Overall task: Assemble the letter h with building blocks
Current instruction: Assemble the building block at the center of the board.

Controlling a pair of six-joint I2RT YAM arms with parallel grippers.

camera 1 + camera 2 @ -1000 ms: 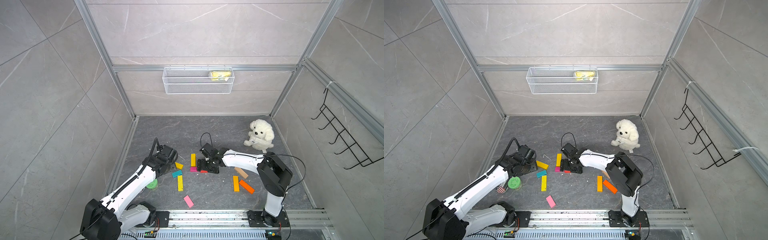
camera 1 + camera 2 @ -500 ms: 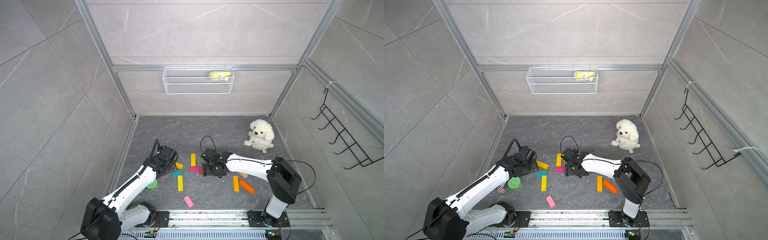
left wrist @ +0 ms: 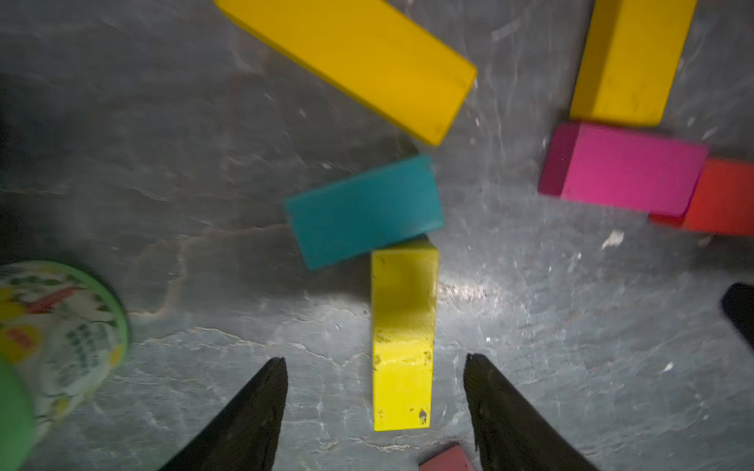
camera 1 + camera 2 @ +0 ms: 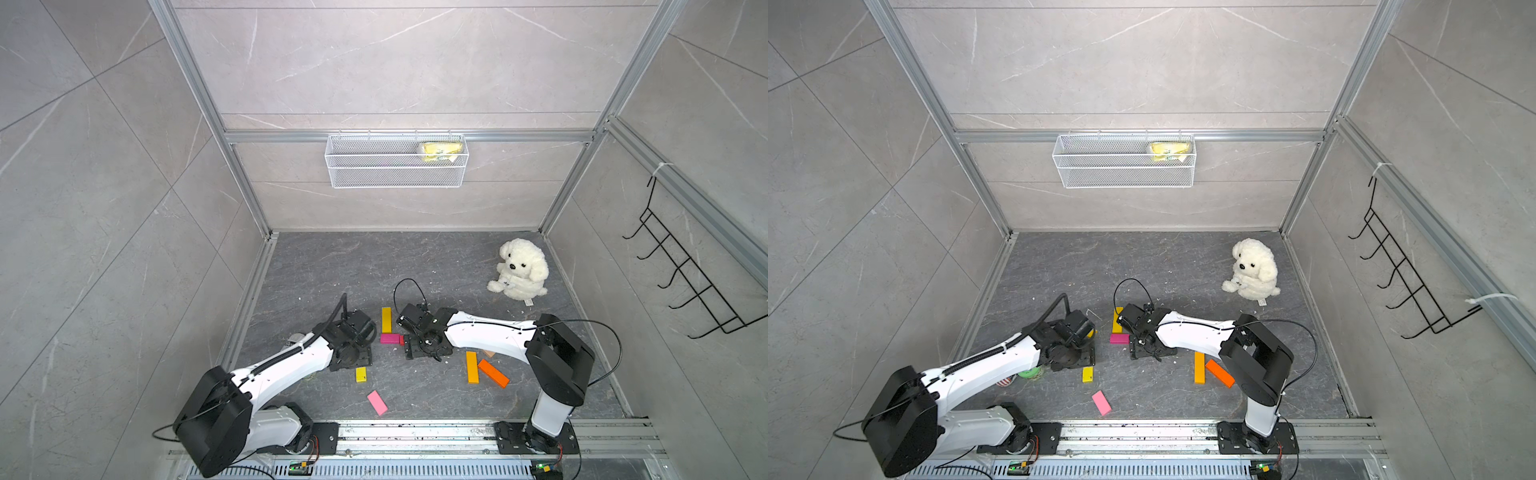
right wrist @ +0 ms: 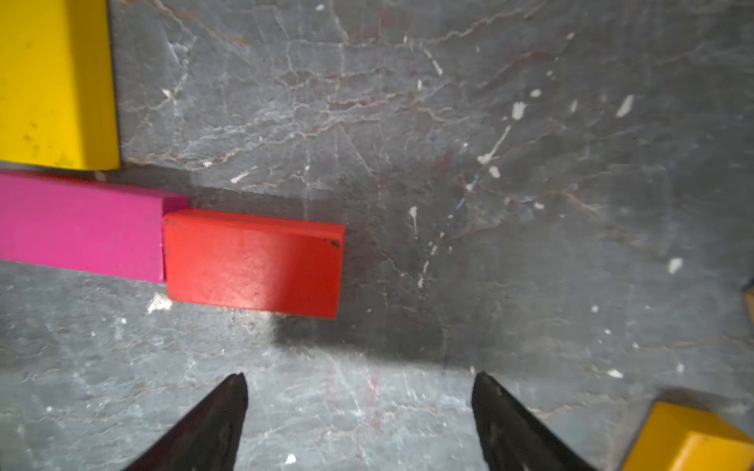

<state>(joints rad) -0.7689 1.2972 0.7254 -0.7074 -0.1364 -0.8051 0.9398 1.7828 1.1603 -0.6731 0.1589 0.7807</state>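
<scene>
The left pincer [image 3: 374,359] stands open: in its wrist view the two black fingers [image 3: 253,407] straddle one end of a lemon bar [image 3: 404,338], with bare worktop [image 3: 163,163] showing on both sides, so nothing is gripped. At that bar's other end a teal block [image 3: 363,212] lies crosswise and touches it. A slanted gold bar [image 3: 355,61] sits just beyond the teal one; whether those two touch I cannot tell. A green-lidded can [image 3: 61,326] is near, off to one side. The right pincer [image 5: 360,375] is open too and holds nothing, its fingers apart over bare worktop near a red block [image 5: 253,265]. In both top views a yellow bar [image 4: 386,320] runs from 12 to 6 o'clock at mid-worktop. A magenta block [image 4: 390,338] lies across its 6 o'clock end, touching or nearly so, and the red block butts against the magenta one's 3 o'clock end. The left pincer is at 9 o'clock of this group and the right pincer at 3 o'clock. At 4 o'clock of the right pincer lie an amber bar [image 4: 471,367] and, just beside it, a slanted orange bar [image 4: 493,373], with a tan block [image 4: 489,353] half hidden under the right arm [image 4: 486,332]. A pink block [image 4: 377,402] lies alone at 6 o'clock of the group. A white plush dog [image 4: 519,270] sits at 2 o'clock.
</scene>
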